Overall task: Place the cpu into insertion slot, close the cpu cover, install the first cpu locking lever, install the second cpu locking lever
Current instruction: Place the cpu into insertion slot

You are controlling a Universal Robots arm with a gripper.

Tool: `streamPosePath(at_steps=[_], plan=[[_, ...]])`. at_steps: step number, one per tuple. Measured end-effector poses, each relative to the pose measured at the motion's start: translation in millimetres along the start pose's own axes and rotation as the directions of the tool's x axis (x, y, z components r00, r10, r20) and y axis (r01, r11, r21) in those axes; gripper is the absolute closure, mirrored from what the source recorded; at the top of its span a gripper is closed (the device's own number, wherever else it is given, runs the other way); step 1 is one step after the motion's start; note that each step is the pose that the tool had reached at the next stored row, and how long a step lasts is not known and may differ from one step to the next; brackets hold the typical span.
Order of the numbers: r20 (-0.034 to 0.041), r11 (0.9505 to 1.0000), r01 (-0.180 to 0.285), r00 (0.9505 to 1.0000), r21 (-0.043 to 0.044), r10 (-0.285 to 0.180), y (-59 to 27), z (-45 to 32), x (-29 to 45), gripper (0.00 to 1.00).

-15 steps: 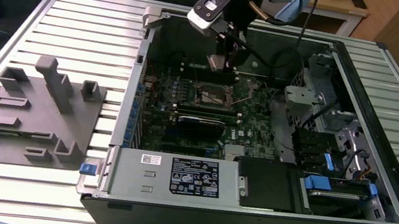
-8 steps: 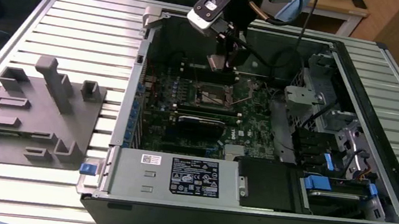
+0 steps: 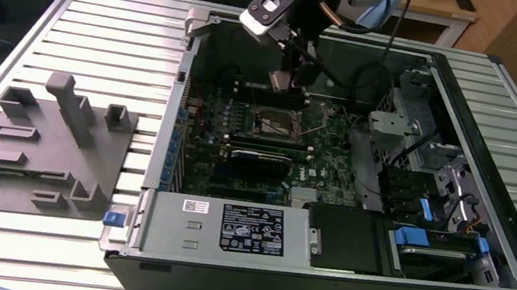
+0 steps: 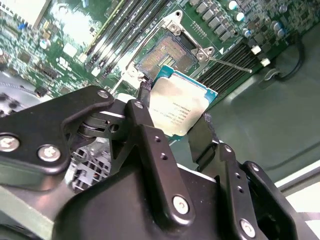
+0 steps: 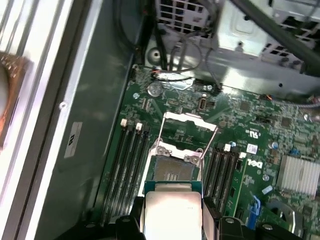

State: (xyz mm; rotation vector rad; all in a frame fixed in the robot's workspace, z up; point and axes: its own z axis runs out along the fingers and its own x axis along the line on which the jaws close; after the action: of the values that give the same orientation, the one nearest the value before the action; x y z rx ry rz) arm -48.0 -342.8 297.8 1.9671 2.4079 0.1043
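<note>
While the exterior view lets us see the gripper hanging over the open computer case, up off the board and apart from the socket, both wrist views give us the close detail. There the jaws pinch the chip by two opposite edges. Being not quite square, it is slightly longer one way. Its dull silver top, edged with a thin green border, faces the wrist cameras. In the first wrist view we see the cover standing open beyond the bare socket.
</note>
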Motion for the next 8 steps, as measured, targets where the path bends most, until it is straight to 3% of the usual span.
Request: streamPosePath(at_steps=[3, 8], plan=[[0.0031, 0.9991, -0.043, 0.9991, -0.0007, 0.043, 0.0, 0.1, 0.0, 0.46], [0.0032, 0.9990, -0.044, 0.9990, -0.0009, 0.044, 0.0, 0.2, 0.0, 0.46]])
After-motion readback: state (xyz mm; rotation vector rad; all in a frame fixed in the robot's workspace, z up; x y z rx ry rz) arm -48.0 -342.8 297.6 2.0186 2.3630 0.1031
